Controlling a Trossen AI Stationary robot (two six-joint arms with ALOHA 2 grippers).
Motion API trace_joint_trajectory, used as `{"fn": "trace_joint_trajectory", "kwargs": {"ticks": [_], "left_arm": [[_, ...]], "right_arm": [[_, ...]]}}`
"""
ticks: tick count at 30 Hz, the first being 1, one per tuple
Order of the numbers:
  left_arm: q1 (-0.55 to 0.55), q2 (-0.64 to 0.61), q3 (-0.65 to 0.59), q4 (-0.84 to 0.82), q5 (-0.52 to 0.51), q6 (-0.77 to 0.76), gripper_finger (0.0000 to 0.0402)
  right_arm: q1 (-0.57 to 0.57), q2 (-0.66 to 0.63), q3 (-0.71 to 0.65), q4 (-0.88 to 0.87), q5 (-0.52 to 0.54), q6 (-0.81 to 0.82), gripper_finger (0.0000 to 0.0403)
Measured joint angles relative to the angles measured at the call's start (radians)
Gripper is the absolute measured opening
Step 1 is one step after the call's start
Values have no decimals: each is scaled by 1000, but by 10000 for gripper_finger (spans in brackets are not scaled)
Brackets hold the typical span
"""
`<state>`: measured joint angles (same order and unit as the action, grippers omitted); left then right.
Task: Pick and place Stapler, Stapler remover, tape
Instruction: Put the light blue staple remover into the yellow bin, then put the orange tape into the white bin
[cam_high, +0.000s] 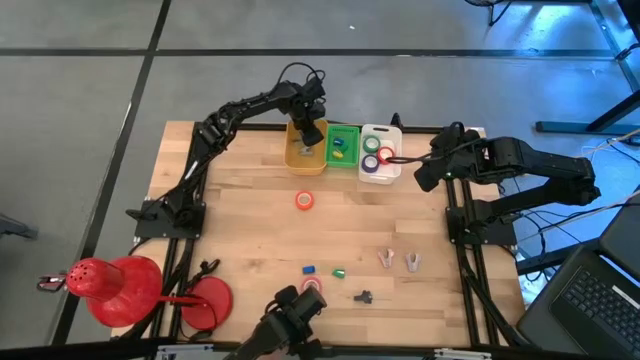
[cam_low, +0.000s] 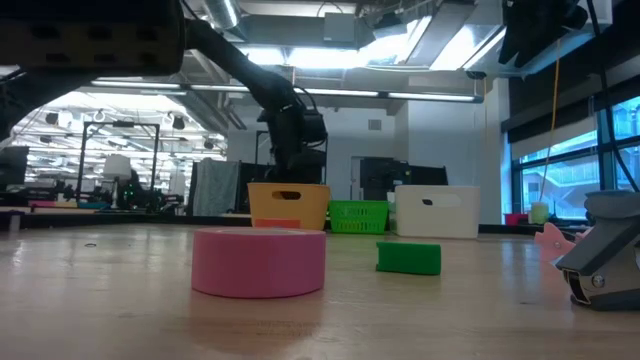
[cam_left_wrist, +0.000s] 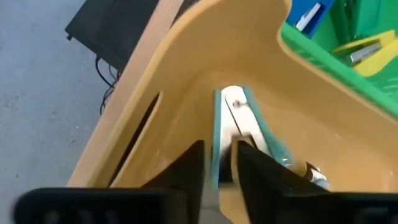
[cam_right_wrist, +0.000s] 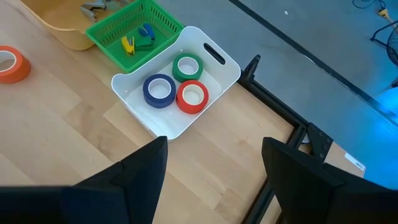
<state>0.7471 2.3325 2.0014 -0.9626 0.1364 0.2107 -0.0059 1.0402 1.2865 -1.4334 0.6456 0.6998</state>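
A teal-and-white staple remover is inside the yellow bin (cam_high: 305, 158) at the table's far side, with my left gripper (cam_left_wrist: 217, 152) reaching down into the bin and shut on it. Another metal staple remover lies beside it. My right gripper (cam_right_wrist: 214, 186) waits open above the table's right side, near the white bin (cam_right_wrist: 214, 59), which holds a blue, a green and a red tape roll. An orange tape roll (cam_high: 306, 200) lies mid-table and a pink one (cam_low: 258, 262) near the front edge. Pink staple removers (cam_high: 398, 260) and a dark one (cam_high: 363, 296) lie at the front right. My left gripper has the staple remover's near end (cam_left_wrist: 219, 163) between its two fingers, pinched across its thin sides. The fingers come from above, slanting steeply down into the bin, and lie along the stapler. The staple remover's far end (cam_left_wrist: 234, 94) points down toward the bin's floor; whether it rests there, I cannot tell.
A green basket (cam_high: 343, 147) with blue and yellow staplers stands between the yellow and white bins. A small blue piece (cam_high: 309, 269) and a green one (cam_high: 339, 271) lie near the front. Red cones (cam_high: 110, 290) stand off the front left corner, a laptop (cam_high: 600, 290) at the right.
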Motion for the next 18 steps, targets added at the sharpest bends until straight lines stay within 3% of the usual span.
{"fn": "trace_joint_trajectory", "kwargs": {"ticks": [5, 8, 14, 18], "left_arm": [[-1, 0, 0, 1, 3, -26, 171], [0, -8, 0, -12, 82, -41, 201], [-4, -123, 0, -46, 234, -113, 213], [-53, -262, 0, -70, 248, -106, 207]], "right_arm": [[0, 0, 0, 0, -4, 0, 263], [0, 0, 0, 0, -11, 0, 263], [0, 0, 0, -8, -14, 1, 263], [0, 0, 0, -8, -18, 3, 263]]}}
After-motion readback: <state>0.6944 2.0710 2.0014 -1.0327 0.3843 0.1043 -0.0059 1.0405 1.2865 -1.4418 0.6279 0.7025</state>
